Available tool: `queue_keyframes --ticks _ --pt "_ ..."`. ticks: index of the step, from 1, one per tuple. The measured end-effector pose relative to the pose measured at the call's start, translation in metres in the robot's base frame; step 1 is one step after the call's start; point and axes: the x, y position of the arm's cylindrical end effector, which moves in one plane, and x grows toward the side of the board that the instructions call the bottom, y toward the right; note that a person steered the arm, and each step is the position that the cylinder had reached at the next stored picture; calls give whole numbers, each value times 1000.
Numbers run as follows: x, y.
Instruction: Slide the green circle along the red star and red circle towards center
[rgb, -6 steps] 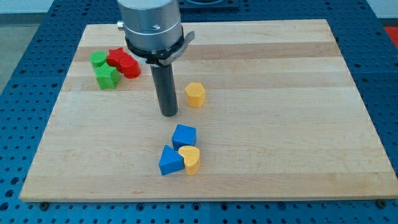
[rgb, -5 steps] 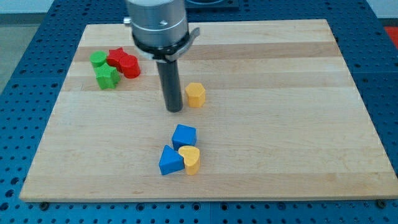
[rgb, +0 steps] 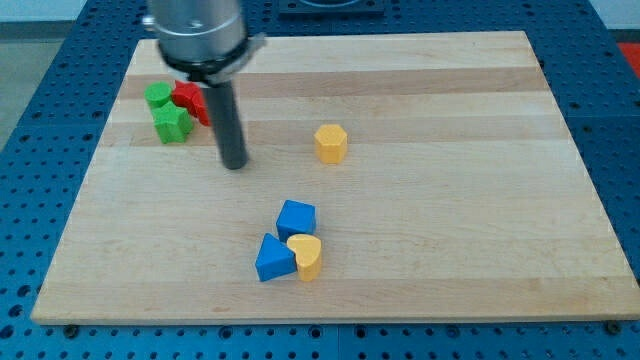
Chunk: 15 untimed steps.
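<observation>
**Getting behind the green circle before the push**

There are no jaws on this arm to open or close, only the straight dark rod; my tip (rgb: 234, 165) rests on the pale wooden tabletop (rgb: 450, 230), just to the view's right of the small cluster near the top-left corner and apart from every block. The round green circle block (rgb: 157, 95) sits at the cluster's upper left, touching the red star block (rgb: 186, 94); the red circle block (rgb: 203, 108) lies beside the star, partly hidden by the rod; the green star block (rgb: 172, 124) sits just below the green circle. As I judge it, my tip is on the wrong side; it should pass around the cluster to the view's left of the green circle, then push rightward and slightly down so the circle skims the reds; steering wide of the green star matters. The yellow hexagonal block (rgb: 331, 143) stands near the centre; the blue cube (rgb: 296, 217), blue triangular block (rgb: 273, 259) and yellow heart block (rgb: 306, 255) huddle lower down.
</observation>
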Motion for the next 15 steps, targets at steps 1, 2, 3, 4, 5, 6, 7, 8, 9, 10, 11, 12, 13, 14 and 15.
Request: queue_keyframes --ticks 1,2,3,4,5,6,7,8,9,10,11,12,13,14,15 --pt "0 -55" --pt "-9 -107" --pt "-47 -134" --pt "-97 -138" --pt "-103 -138" --pt "-100 -137" --pt "-100 -130" --pt "-100 -126" --pt "-108 -101" --pt "-122 -70" --pt "-125 -41" --pt "-125 -16" --pt "-137 6" --pt "-154 35" --pt "-157 44"
